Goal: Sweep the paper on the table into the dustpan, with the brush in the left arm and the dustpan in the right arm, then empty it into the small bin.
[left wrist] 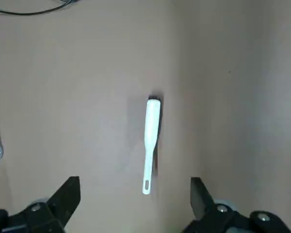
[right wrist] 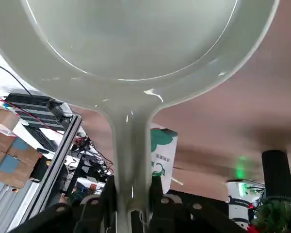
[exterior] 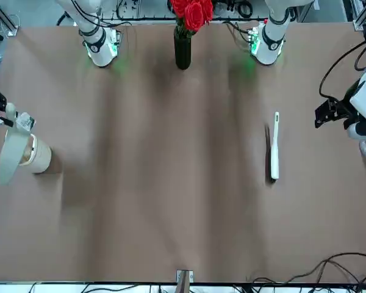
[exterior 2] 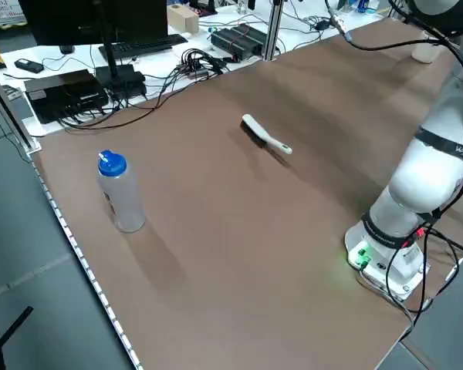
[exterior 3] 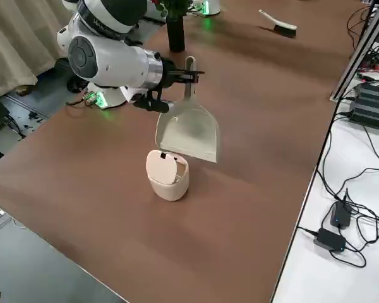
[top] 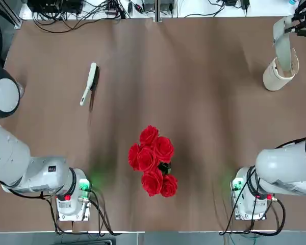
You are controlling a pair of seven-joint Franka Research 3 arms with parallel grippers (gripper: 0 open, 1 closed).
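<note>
I am at the emptying step: my right gripper [exterior 3: 177, 77] has its fingers clamped on the handle of the dustpan [exterior 3: 188, 132], which hangs tipped mouth-down just above the small bin [exterior 3: 167, 174], while I can see no paper anywhere on the table [top: 204, 102]. The brush [top: 88, 83] lies loose, well away from the bin, and my left gripper [left wrist: 136, 204] hovers over it with fingers spread wide, holding nothing. Next, I judge, I check the pan is empty and set it down.

Brush [top: 88, 83] flat on table [top: 194, 102], dustpan [exterior 3: 188, 134] tipped over bin [exterior 3: 168, 175]
</note>
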